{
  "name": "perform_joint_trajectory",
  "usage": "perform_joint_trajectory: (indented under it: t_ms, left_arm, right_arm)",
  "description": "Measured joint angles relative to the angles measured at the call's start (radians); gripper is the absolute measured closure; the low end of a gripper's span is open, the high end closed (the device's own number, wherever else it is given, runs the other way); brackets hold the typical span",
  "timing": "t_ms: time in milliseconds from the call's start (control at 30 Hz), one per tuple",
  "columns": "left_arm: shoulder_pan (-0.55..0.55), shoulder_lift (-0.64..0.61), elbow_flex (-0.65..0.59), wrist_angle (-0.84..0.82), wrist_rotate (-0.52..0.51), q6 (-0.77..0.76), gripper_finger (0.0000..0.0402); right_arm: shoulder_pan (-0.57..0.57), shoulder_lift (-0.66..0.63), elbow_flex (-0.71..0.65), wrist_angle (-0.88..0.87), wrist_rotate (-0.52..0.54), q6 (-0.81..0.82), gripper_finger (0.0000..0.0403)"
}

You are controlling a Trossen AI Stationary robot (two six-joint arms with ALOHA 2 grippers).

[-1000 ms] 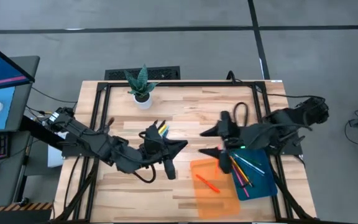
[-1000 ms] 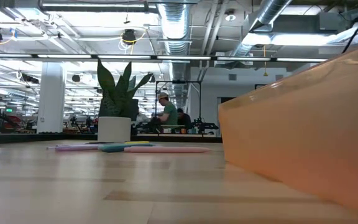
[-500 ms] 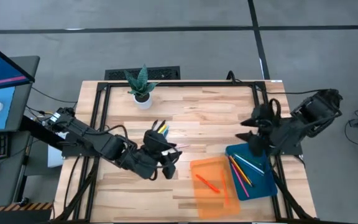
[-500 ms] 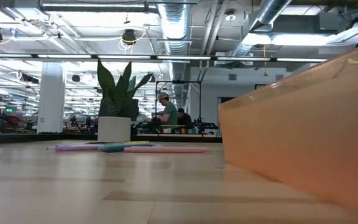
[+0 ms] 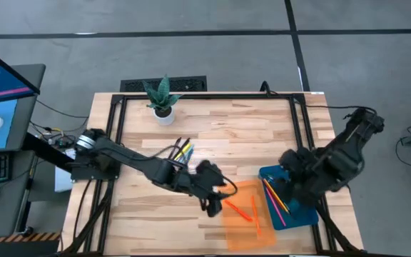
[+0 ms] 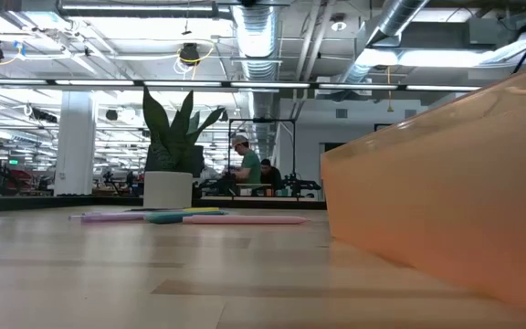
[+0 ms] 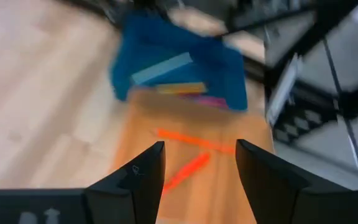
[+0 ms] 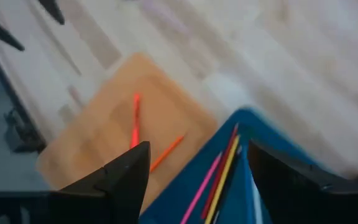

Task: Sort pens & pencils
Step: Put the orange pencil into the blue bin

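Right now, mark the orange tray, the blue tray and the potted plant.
orange tray (image 5: 262,230): high view, bare floor near its right side.
blue tray (image 5: 304,210): high view, bare floor beside the pencils.
potted plant (image 5: 162,95): high view, its leaves.

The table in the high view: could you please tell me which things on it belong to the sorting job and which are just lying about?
Job:
- loose pens and pencils
- orange tray, holding two orange sticks
- blue tray, holding several sticks
- left gripper, open
- right gripper, open

Lying about:
- potted plant
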Motion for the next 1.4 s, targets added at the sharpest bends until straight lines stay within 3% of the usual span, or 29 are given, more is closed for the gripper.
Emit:
perform_joint_trajectory:
  t_ms: [167,333,767,1400]
  left_arm:
    - [0.014,0.039,-0.001,0.051,0.088,-0.047,0.0216]
    - [0.006,-0.016,0.0,0.012,0.14,-0.081,0.0216]
    - [-0.072,-0.194,0.001,-0.058,0.001,-0.056,0.0216]
    - [-0.095,-0.201,0.0,-0.203,0.008,-0.027,0.0216]
  right_arm:
    - [-0.012,0.058,-0.092,0.09,-0.088,0.095,0.0113]
    - [-0.065,0.199,-0.122,0.197,-0.19,0.103,0.0113]
    - [-0.147,0.507,-0.124,0.34,-0.386,0.152,0.0113]
    - [-0.209,0.644,-0.124,0.476,-0.512,0.191,0.0113]
